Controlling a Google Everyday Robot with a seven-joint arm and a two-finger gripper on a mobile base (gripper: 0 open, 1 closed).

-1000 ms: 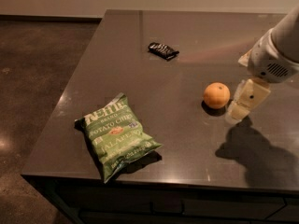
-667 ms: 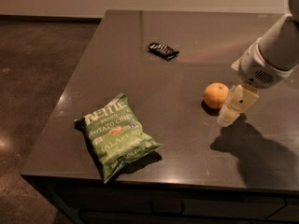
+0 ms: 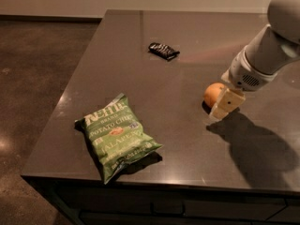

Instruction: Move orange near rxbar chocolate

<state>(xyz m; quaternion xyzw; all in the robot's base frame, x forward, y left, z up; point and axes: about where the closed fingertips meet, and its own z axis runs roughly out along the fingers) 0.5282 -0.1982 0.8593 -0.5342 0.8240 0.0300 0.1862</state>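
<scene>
The orange [image 3: 212, 93] sits on the dark table [image 3: 187, 139], right of the middle. The rxbar chocolate [image 3: 163, 50], a small black wrapper, lies farther back and to the left of it. My gripper [image 3: 224, 106] comes down from the upper right on a white arm. Its pale finger stands right against the orange's right side and hides part of the fruit.
A large green chip bag [image 3: 117, 136] lies near the table's front left. The table's left edge drops to a brown floor [image 3: 33, 78]. The arm's shadow falls on the table at the front right.
The gripper has moved left and down toward the orange, from a small gap beside it to right against it. The orange, the bar and the bag have not moved.
</scene>
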